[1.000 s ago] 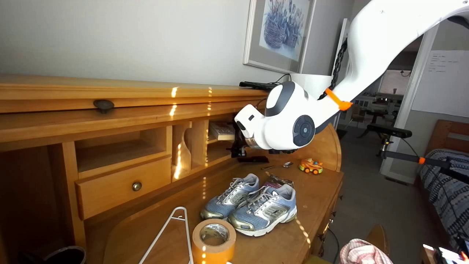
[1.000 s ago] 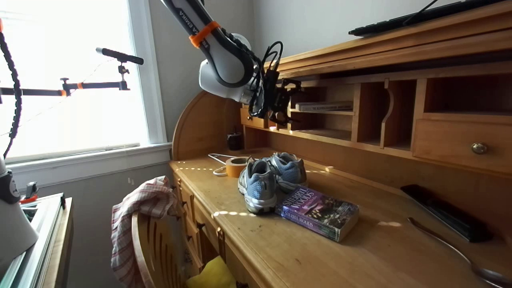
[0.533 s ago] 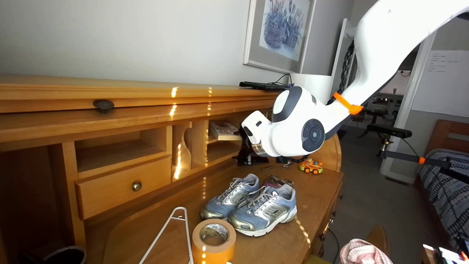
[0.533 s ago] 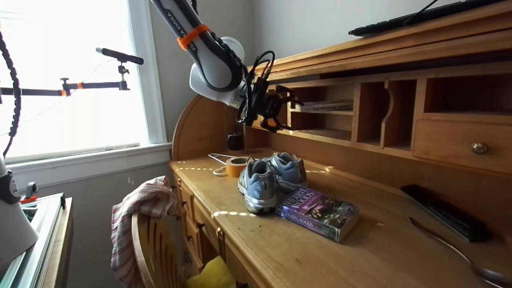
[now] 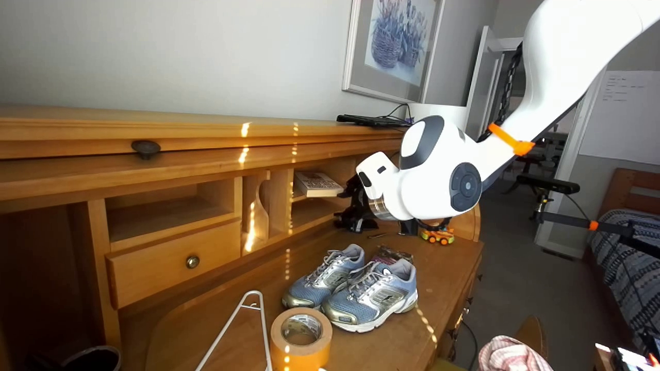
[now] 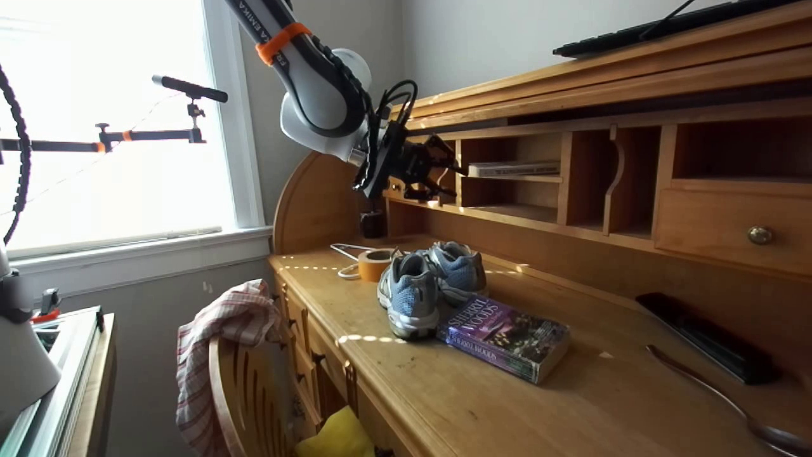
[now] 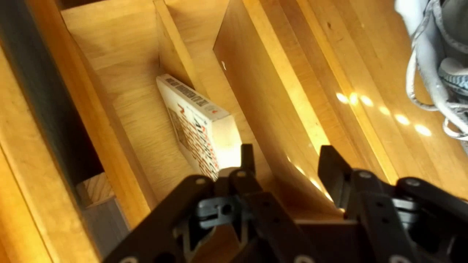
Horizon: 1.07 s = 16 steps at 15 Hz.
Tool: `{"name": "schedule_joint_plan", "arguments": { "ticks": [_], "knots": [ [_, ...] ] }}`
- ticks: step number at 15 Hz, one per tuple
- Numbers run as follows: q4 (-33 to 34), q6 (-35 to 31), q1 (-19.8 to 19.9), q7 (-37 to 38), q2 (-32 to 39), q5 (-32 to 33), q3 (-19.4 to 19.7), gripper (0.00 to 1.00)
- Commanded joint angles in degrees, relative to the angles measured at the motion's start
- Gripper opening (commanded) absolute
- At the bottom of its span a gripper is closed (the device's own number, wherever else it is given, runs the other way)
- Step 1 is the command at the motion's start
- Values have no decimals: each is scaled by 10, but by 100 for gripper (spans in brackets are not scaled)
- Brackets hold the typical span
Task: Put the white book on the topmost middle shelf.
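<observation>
One claw (image 7: 286, 155), its two fingers parted by a moderate gap through which wood shows in the wrist view. One white book (image 7: 197, 126) lies flat on the topmost middle shelf (image 6: 539, 180), the single board dividing its compartment (image 7: 109, 40) into two levels. One finger stands just beside the book's end; whether they touch cannot be told. On the tabletop (image 6: 609, 412), two grey-blue sneakers (image 5: 376, 298) stand side by side; near their toes, one roll of tape (image 5: 300, 355) and one white hanger (image 5: 265, 332); just beside their heels, one purple paperback (image 6: 504, 336), cover up. Farther along, one spoon (image 6: 764, 430) and one long black object (image 6: 707, 337), well apart from the sneakers. In an exterior view, one toy car (image 5: 437, 237), partly covered by the arm (image 5: 433, 180). On the upper ledge (image 5: 180, 113), one keyboard (image 6: 698, 23). Beside the tabletop, one chair (image 6: 247, 381), one checked cloth (image 6: 219, 336) draped over its back.
</observation>
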State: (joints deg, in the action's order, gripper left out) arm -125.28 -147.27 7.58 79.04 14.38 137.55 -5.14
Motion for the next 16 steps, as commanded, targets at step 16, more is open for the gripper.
{"name": "schedule_joint_plan", "arguments": {
  "ticks": [16],
  "knots": [
    [11,-107,50,65,-40,19,37,0]
  ]
}}
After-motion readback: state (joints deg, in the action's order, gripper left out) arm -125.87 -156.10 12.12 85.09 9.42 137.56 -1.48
